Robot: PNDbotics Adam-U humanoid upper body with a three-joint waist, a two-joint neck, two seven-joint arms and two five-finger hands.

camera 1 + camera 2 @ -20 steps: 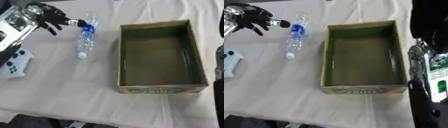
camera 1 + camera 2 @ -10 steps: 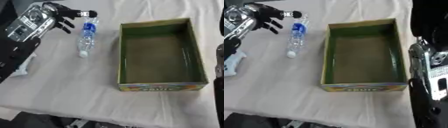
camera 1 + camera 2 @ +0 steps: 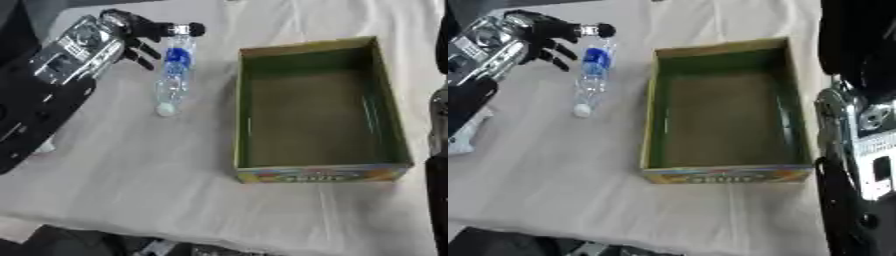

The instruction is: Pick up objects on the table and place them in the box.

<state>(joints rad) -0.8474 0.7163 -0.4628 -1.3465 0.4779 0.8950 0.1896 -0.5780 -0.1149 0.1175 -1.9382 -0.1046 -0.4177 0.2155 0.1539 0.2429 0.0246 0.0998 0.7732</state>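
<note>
left hand (image 3: 140, 36) hovers at the base end of the water bottle (image 3: 172, 72), fingers spread, holding nothing. bottle lies flat, cap toward 6 o'clock, at 9 o'clock of the empty box (image 3: 395, 125), apparently within reach for grasping. right arm idles at 3 o'clock, its hand partly in view.

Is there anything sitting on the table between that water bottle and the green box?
Nothing: in the left eye view, only bare white tablecloth separates the bottle from the box. The left hand is at the bottle's far end.
</note>
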